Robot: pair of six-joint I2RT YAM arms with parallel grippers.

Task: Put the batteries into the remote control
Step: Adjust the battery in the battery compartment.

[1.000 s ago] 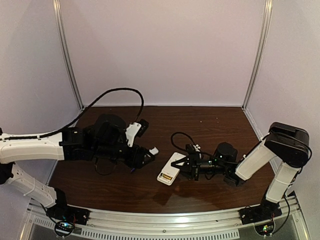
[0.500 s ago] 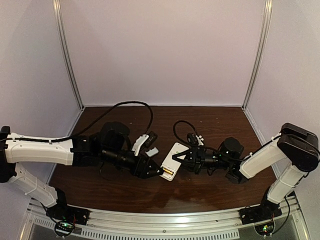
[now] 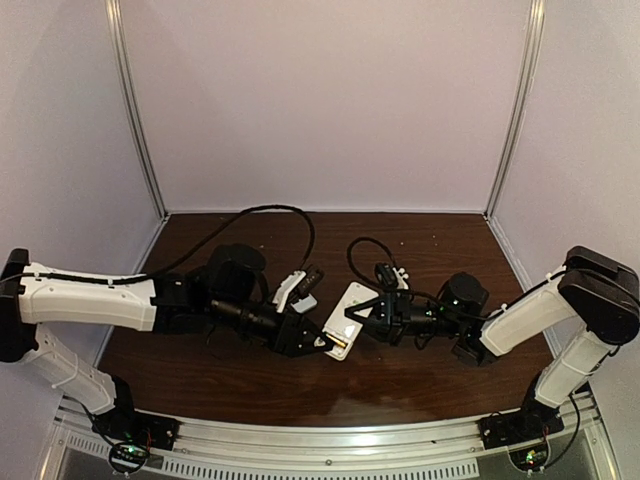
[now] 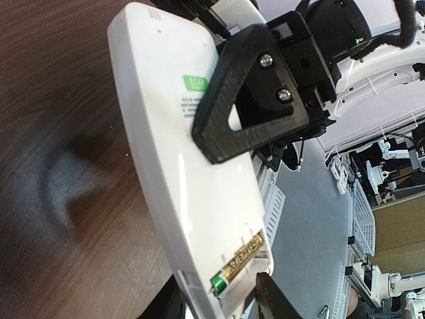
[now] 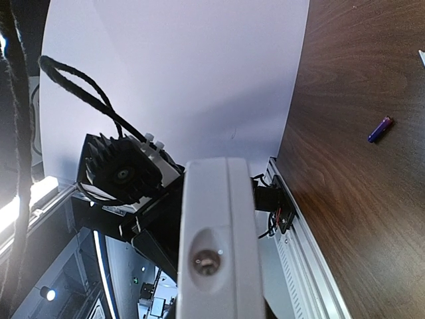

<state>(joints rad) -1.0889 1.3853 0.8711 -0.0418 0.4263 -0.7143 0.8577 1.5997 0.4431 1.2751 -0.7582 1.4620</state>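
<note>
The white remote control (image 3: 347, 316) is held off the table, plain back up. My right gripper (image 3: 368, 314) is shut on its far part; its black finger (image 4: 252, 100) lies across the back. The remote's end face (image 5: 212, 219) fills the lower middle of the right wrist view. The battery bay at the near end is open, and the yellowish-gold battery (image 4: 240, 255) sits in it. My left gripper (image 3: 322, 343) grips that near end, fingers (image 4: 271, 302) tight on both sides of the remote (image 4: 192, 166). The dark bluish battery (image 5: 380, 129) lies loose on the table.
A small white piece (image 3: 305, 300) lies on the brown table (image 3: 430, 250) just behind my left gripper. Black cables loop over both arms. White walls close the back and sides, and a metal rail (image 3: 330, 450) runs along the near edge.
My left gripper has moved right, from short of the remote to its near end. My right gripper has shifted the remote slightly back and raised it.
</note>
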